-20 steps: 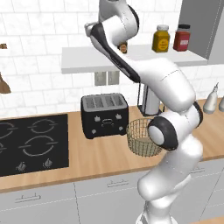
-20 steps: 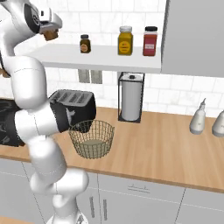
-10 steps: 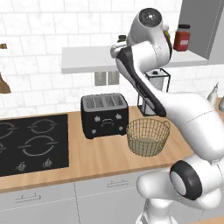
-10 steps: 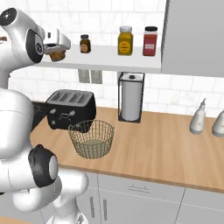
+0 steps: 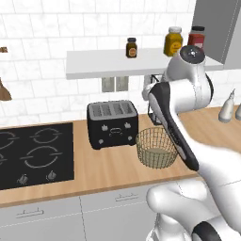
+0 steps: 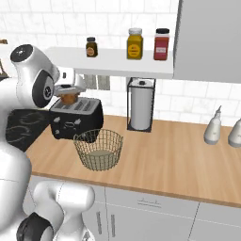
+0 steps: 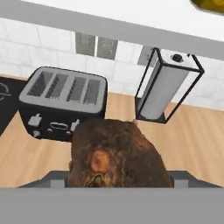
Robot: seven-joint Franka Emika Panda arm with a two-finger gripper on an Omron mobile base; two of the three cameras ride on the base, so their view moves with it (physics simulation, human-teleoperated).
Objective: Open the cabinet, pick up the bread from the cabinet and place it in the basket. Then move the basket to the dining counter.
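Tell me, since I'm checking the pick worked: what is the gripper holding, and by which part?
The gripper holds the dark-brown blocky bread chunk in front of the black toaster. Which part of it is clamped cannot be told.

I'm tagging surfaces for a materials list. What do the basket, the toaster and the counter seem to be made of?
Basket: thin tan-gold wire mesh, likely metal; you can see through its walls.
Toaster: black body, looks like matte plastic or painted metal, with a grey, metal-looking slotted top.
Counter: light wood by its warm tone and faint grain, smooth finish.
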